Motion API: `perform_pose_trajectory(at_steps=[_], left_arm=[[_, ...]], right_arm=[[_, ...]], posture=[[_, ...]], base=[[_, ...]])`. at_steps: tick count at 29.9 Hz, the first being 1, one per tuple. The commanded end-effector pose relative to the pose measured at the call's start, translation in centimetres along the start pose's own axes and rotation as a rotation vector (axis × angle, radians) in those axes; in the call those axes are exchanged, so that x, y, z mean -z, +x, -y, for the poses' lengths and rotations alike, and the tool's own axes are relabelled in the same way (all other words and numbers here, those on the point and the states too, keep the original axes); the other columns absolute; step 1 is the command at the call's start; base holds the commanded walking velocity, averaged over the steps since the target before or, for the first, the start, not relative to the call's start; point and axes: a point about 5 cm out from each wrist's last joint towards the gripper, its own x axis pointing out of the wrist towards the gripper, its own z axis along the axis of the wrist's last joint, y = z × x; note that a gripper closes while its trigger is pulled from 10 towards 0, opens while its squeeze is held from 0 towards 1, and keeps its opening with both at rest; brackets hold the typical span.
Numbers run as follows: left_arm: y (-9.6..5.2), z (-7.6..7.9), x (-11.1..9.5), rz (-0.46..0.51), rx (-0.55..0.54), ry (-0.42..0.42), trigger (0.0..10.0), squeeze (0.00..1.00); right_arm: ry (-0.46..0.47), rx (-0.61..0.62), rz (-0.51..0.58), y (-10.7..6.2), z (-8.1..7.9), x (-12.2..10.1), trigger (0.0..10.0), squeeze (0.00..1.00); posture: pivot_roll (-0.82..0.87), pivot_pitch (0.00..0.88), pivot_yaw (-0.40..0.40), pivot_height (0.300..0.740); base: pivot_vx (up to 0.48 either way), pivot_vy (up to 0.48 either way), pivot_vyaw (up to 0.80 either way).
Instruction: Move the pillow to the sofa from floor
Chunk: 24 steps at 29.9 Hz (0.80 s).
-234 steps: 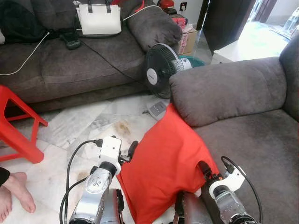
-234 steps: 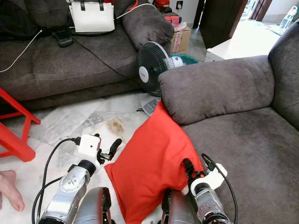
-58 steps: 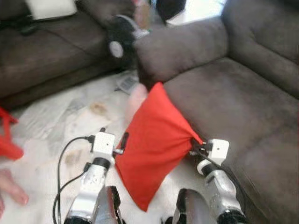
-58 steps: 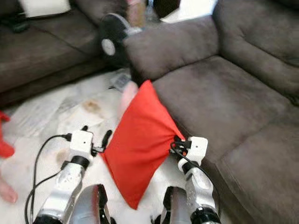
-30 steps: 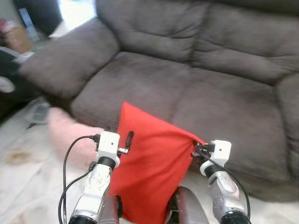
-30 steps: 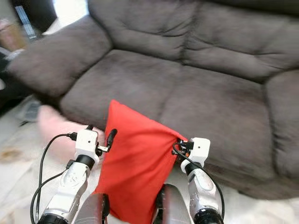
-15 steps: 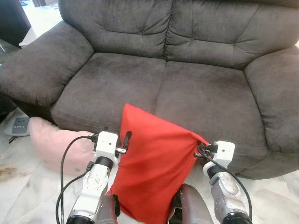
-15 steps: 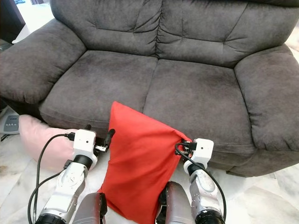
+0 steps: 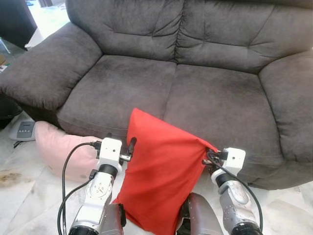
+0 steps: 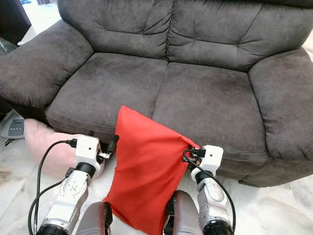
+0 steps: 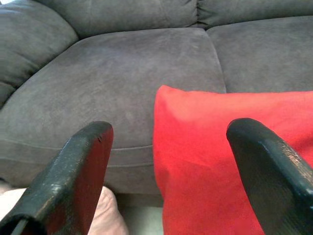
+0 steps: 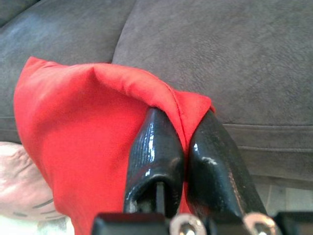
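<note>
Red fabric, smooth and matte with soft folds, covers the pillow (image 9: 161,171), which hangs in the air in front of the dark grey sofa (image 9: 195,83), its lower end down between the robot's 2 arms. One upper corner is bunched into a small gathered tuft where the right gripper (image 12: 182,147) pinches it; that gripper's 2 black fingers (image 12: 155,147) are pressed together on the cloth, and creases fan out from the pinch across the pillow's face. The opposite upper corner stands up as a clean point, level with the front edge of the sofa's seat cushions.

At the pillow's other side sits the left gripper (image 11: 171,161), its 2 fingers (image 11: 80,176) spread wide apart, with the pillow's red edge lying between them and nearer one finger; whether either finger touches the cloth cannot be told.

On the marble floor (image 9: 19,196), just beside the sofa's front left corner, lies a pale pink pillow (image 9: 61,149). A white control panel (image 9: 24,130) rests on the floor near the sofa's armrest.
</note>
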Motion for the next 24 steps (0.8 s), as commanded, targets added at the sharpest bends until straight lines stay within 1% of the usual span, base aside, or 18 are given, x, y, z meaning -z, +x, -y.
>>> perform_pose_trajectory(at_steps=[1,3,5,7,15,24], left_arm=[[-0.18,-0.05,0.14,-0.004,-0.002,0.010,10.0,0.00],[-0.16,-0.08,0.13,-0.004,-0.001,0.011,10.0,0.00],[-0.16,-0.08,0.13,-0.004,-0.001,0.011,10.0,0.00],[-0.14,-0.14,0.10,-0.004,0.000,0.013,10.0,0.00],[-0.10,-0.21,0.08,-0.003,0.000,0.015,10.0,0.00],[-0.08,-0.42,0.04,-0.002,-0.002,0.019,10.0,0.00]], right_arm=[[-0.018,-0.009,0.128,0.65,-0.13,-2.55,10.0,0.00],[-0.017,-0.013,0.126,0.69,-0.23,-2.51,10.0,0.00],[-0.017,-0.013,0.126,0.69,-0.23,-2.51,10.0,0.00],[-0.014,-0.015,0.127,0.72,-0.32,-2.49,10.0,0.00],[-0.013,-0.014,0.124,0.75,-0.32,-2.39,10.0,0.00],[-0.015,-0.007,0.126,0.82,-0.26,-2.43,10.0,0.00]], posture=[[0.15,0.097,-0.035,0.633],[0.15,0.096,-0.034,0.643],[0.15,0.096,-0.034,0.643],[0.15,0.096,-0.032,0.658],[0.16,0.096,-0.030,0.688],[0.16,0.094,-0.026,0.738]], base=[[0.000,0.000,0.00],[0.000,0.000,0.00],[0.000,0.000,0.00],[0.000,0.000,0.00],[0.000,0.000,0.00],[0.000,0.000,0.00]])
